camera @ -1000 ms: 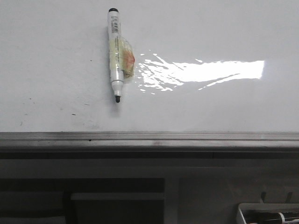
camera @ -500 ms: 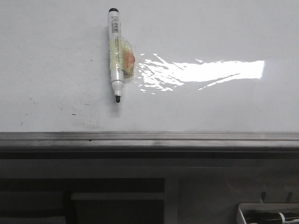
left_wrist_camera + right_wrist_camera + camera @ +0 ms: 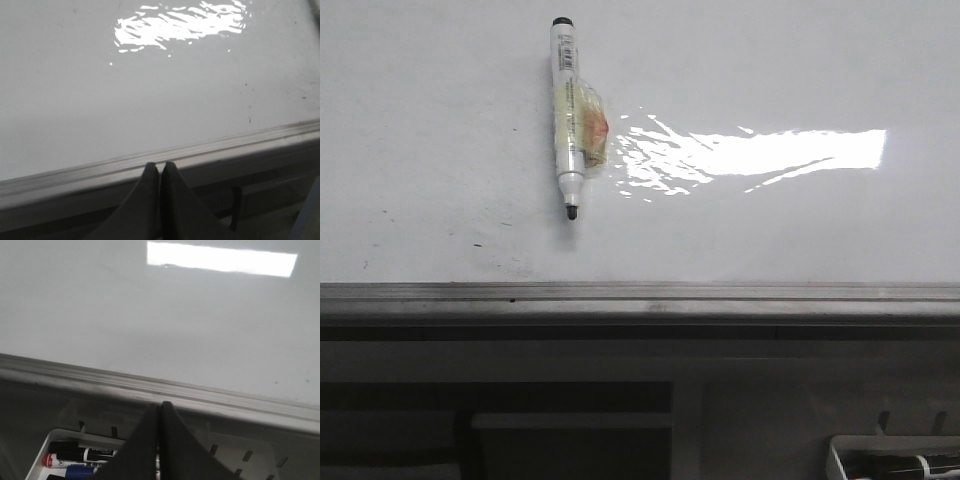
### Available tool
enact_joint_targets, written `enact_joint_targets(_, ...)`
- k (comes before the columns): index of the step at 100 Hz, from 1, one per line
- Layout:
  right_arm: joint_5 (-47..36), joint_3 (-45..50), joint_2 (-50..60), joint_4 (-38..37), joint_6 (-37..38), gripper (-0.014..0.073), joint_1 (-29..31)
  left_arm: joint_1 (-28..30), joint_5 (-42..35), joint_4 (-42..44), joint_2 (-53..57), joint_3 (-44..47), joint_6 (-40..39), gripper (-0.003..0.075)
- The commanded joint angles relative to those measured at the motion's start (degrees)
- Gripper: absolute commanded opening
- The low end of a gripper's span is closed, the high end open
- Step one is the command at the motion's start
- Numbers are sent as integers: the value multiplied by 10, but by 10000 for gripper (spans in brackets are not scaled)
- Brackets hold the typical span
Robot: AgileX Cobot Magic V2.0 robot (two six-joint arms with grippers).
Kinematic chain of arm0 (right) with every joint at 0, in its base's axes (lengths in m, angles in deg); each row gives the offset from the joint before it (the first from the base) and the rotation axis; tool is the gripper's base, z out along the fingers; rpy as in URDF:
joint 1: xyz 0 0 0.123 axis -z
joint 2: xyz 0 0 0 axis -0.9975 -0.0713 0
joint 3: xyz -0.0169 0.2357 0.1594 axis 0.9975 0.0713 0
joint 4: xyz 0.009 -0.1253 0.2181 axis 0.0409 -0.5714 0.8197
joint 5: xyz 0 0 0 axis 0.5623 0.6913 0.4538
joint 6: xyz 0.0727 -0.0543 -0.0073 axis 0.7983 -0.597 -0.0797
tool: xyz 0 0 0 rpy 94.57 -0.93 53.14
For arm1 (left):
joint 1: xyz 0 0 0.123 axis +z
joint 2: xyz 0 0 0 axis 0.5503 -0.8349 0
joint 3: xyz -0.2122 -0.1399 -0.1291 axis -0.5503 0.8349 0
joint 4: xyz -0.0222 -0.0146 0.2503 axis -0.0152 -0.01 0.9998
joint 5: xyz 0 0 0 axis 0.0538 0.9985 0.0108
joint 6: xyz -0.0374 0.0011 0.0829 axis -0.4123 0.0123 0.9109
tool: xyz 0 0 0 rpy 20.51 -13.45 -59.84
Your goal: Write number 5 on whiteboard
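So far the whiteboard [image 3: 770, 230] carries no number 5; its glossy white surface shows only a few tiny dark specks near the lower left and a bright glare patch [image 3: 760, 152] to the right of centre. It fills the upper part of the front view, and a grey metal rail [image 3: 640, 292] runs along its near edge.

On the board lies a white marker [image 3: 566, 115], almost straight along the view, with its black tip [image 3: 572, 211] toward the rail and its black end cap away from it; a piece of crumpled clear tape with a reddish spot [image 3: 590, 128] is wrapped around the barrel, just beside the glare.

Both arms are low, in front of the rail and apart from the marker; the left gripper [image 3: 160, 167] has its two dark fingers pressed together with nothing between them, the tips just at the rail; the right gripper [image 3: 160, 407] is the same, fingers together and empty.

Under the right gripper sits a white tray [image 3: 55, 445] with slots in its wall; inside it I can see several markers [image 3: 82, 456], one with a red cap and one blue; in the front view only a corner of this tray shows, at the lower right.
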Motion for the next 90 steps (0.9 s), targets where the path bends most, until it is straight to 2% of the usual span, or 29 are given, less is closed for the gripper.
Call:
enact_joint_targets(1, -52, 16, 11, -19, -5, -61, 4, 2, -70, -67, 16, 10, -2, -20)
enact_joint_targets(11, -130, 16, 11, -17, -5, -61, 4, 2, -76, -245, 16, 10, -2, -20)
enact_joint_targets(19, -171, 16, 11, 2, -4, -61, 4, 2, -81, -316, 16, 10, -2, -20)
enact_joint_targets(33, -222, 16, 11, 137, -4, -61, 4, 2, -115, -435, 16, 9, -2, -20)
enact_joint_targets(55, -257, 16, 11, 157, -4, -61, 4, 2, -109, -500, 16, 9, -2, -20)
enact_joint_targets(66, -257, 16, 11, 158, -4, -61, 4, 2, -140, -535, 16, 7, -2, -20)
enact_joint_targets(72, -263, 16, 11, 166, -4, -61, 4, 2, -146, -528, 16, 2, -2, -20)
enact_joint_targets(79, -283, 11, 11, 234, 9, -61, 4, 2, -137, -500, 11, -11, -2, -20)
enact_joint_targets(85, -287, 0, 11, 273, 14, -61, 4, 2, -121, -456, 2, -33, -2, -20)
enact_joint_targets(90, -274, -15, 9, 276, 14, -61, 4, 2, -102, -411, -12, -57, -2, -16)
